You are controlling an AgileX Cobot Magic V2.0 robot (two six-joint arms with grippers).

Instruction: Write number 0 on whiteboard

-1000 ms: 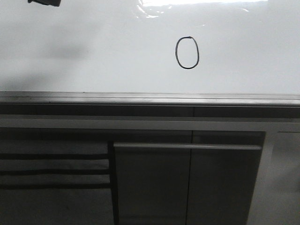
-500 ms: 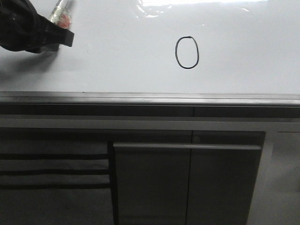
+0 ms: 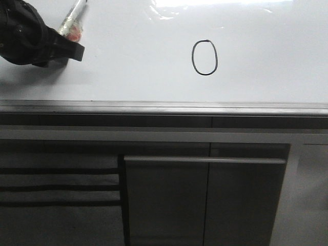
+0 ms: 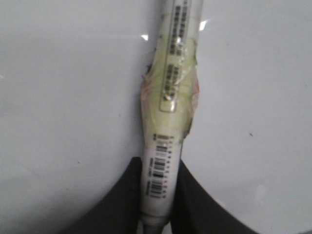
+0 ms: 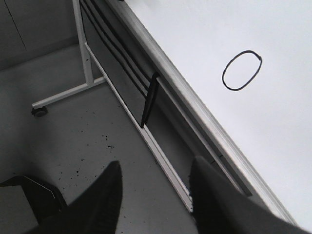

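A thin black number 0 (image 3: 205, 57) stands drawn on the glossy whiteboard (image 3: 128, 66), right of the middle; the right wrist view shows the number 0 (image 5: 242, 70) too, on the same whiteboard (image 5: 273, 97). At the board's upper left, my left gripper (image 3: 69, 46) is shut on a white marker (image 3: 73, 20) wrapped in yellowish tape. In the left wrist view the marker (image 4: 168, 126) runs straight out from between the dark fingers (image 4: 122, 200) over the board. My right gripper (image 5: 153, 175) stands open over the floor, off the board, with nothing between its fingers.
A grey metal strip (image 3: 164, 107) runs along the whiteboard's lower edge, with dark grey floor below it. A white stand leg on a caster (image 5: 40, 111) rests on the speckled grey floor (image 5: 73, 141).
My left gripper has come into view at the upper left, carrying the marker, and has shifted slightly down and right. The number 0 is unchanged.
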